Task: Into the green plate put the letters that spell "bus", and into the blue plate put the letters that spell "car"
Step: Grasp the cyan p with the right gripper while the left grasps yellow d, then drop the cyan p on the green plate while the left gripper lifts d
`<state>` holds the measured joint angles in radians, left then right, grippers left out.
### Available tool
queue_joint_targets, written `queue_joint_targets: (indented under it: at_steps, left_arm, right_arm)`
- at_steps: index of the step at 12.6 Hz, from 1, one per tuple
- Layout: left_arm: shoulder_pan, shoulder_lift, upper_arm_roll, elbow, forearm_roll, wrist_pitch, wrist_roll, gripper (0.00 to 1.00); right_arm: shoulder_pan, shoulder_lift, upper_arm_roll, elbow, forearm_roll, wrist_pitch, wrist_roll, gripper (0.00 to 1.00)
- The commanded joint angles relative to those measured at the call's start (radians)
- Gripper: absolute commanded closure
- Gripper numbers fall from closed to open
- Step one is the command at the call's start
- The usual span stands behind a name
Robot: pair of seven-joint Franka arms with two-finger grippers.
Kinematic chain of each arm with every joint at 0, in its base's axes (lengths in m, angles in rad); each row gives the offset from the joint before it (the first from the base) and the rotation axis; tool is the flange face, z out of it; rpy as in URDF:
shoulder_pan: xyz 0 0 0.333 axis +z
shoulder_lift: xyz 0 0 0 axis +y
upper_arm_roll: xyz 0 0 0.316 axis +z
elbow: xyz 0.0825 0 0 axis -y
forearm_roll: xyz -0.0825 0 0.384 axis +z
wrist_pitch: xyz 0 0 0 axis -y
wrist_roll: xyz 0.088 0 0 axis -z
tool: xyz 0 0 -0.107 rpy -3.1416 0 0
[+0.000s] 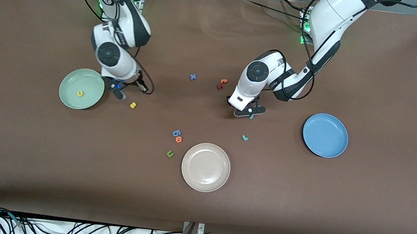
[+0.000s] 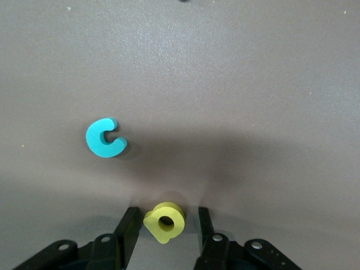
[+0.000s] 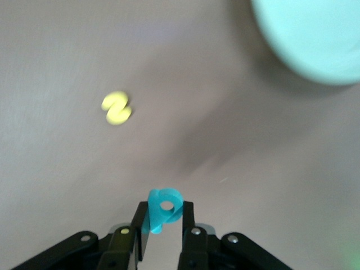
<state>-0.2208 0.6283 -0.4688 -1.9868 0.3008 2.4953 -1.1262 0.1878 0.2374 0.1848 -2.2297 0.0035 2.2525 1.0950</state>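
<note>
Teal "b" [image 3: 162, 208]: clenched in the right hand [image 1: 120, 94], standing on edge, its ring facing the wrist camera and its long axis running down between the fingers.
Right hand: low over the table at 3 o'clock of the green plate [image 1: 67, 80], just off its rim.
Yellow "u" [image 1: 79, 93]: lying flat in the green plate.
Yellow "s" [image 1: 132, 105]: flat on the table at 4 o'clock of the green plate, near the right hand.
Yellow "a" [image 2: 165, 222]: flat on the table, hole up, between the left hand's fingers [image 2: 130, 225].
Left hand [image 1: 249, 113]: closing, straddling the "a"; a gap shows beside one finger.
Teal "c" [image 2: 105, 138]: flat, close by the "a".
Teal "r" [image 1: 244, 137]: flat, at 6 o'clock of the left hand.
Blue plate [image 1: 337, 150]: at 4 o'clock of the left hand, well apart.
</note>
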Motion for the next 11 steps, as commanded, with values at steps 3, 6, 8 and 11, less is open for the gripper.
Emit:
queue_joint_targets:
  at_steps: [3,6,8,11]
  left_arm:
    - [-0.005,0.01,-0.001,0.005,0.04,-0.01,-0.026,0.62]
    - [-0.005,0.01,-0.001,-0.003,0.04,-0.01,-0.026,0.66]
    - [-0.005,0.01,-0.001,-0.003,0.04,-0.01,-0.026,0.68]
    - [-0.003,0.004,-0.002,0.009,0.04,-0.047,-0.024,0.73]
  right_arm:
    - [-0.004,-0.01,-0.21,0.019,-0.007,-0.1,-0.415,0.87]
    - [-0.011,0.068,-0.29,0.01,-0.005,-0.051,-0.602,0.86]
    - [-0.014,0.092,-0.33,0.004,-0.005,-0.024,-0.679,0.86]
    - [-0.016,0.109,-0.355,0.004,-0.005,-0.007,-0.73,0.81]
